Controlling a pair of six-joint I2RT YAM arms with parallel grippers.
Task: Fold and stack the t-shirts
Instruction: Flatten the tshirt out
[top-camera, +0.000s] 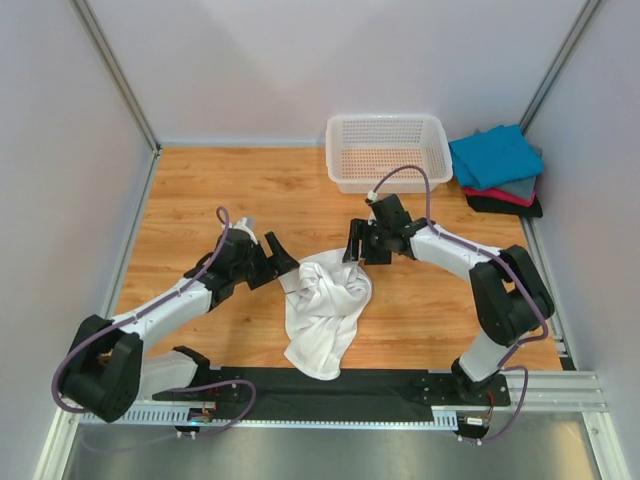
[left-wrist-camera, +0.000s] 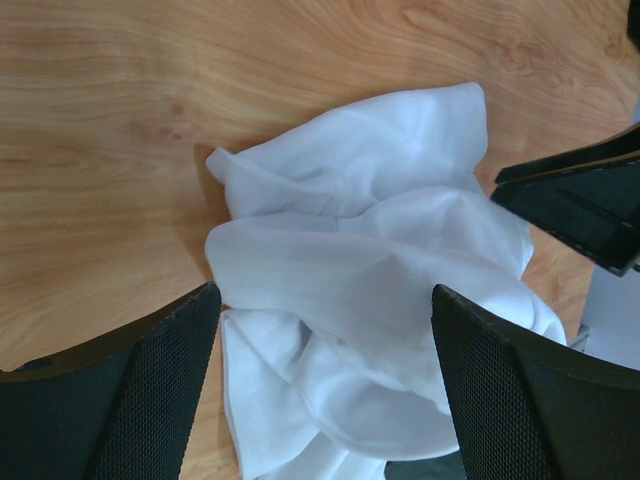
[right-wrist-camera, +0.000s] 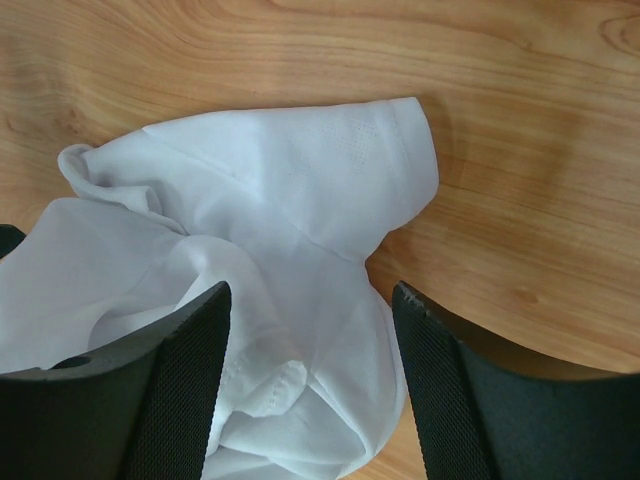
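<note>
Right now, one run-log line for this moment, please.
white t-shirt: crumpled mid-table, unfolded | left claw: open above it | right claw: open above it | folded stack: far corner, beside basket

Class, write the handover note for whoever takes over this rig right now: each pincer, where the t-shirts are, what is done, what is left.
Left pincer: open, above the left side of the white t-shirt, gripping nothing.
Right pincer: open, above the shirt's far right part, gripping nothing.
White t-shirt: crumpled and unfolded on the table, between the two arms.
Folded shirts: stacked in the far right corner, teal on top, beside the basket.
Done: that stack.
Left: spread and fold the white one, then add it to the stack.
</note>
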